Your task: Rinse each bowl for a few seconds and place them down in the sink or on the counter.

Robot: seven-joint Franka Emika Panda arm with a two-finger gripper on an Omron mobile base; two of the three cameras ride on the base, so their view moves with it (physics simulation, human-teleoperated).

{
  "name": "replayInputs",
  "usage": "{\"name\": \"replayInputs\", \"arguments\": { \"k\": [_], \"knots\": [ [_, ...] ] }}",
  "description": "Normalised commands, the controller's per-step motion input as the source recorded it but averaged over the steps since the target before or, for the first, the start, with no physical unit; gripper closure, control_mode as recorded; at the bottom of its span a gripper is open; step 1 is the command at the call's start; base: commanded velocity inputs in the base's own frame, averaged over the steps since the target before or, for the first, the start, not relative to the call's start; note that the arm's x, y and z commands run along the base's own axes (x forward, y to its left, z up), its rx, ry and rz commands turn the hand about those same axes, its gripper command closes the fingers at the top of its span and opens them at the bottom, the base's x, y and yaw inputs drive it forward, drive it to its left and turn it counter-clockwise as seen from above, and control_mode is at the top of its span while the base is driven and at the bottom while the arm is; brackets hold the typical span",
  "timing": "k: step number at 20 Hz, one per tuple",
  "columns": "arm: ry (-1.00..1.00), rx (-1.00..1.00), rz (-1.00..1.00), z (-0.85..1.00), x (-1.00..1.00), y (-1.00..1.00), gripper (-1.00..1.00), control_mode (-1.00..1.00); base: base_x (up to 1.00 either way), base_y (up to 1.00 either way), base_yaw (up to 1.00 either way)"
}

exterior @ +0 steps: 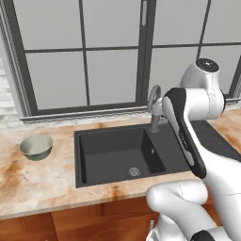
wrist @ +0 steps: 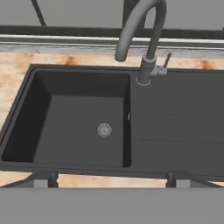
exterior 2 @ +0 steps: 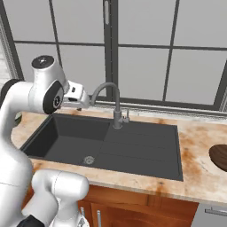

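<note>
Gripper [wrist: 112,178] spread wide (nothing held) above the sink [wrist: 175,131] — grey tap [wrist: 144,35] rises ahead.

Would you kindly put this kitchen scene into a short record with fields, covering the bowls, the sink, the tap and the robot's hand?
grey-green bowl: upright on the counter, left of the sink, untouched
dark brown bowl: on the counter right of the sink, cut by the picture edge
sink: black; deep basin with a steel drain, no bowl in it
tap: grey gooseneck, spout over the basin; no water visible
hand: open, holding nothing, raised above the sink's front edge
rinsing: not yet begun
</note>
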Motion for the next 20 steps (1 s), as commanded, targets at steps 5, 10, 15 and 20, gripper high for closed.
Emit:
{"name": "replayInputs", "arguments": {
  "k": [5,10,15,20],
  "knots": [
    [-0.01,0.04,0.0,0.0,-0.22,-0.39,-1.0,-1.0,0.0,0.0,0.0],
    [0.0,0.04,0.0,0.0,-0.11,-0.42,-1.0,-1.0,0.0,0.0,0.0],
    [-0.01,0.01,0.0,-0.01,-0.01,-0.4,-1.0,-1.0,0.0,0.0,0.0],
    [-0.09,-0.01,0.01,-0.04,0.0,-0.31,-1.0,-1.0,0.0,0.0,0.0]
  ]
}}
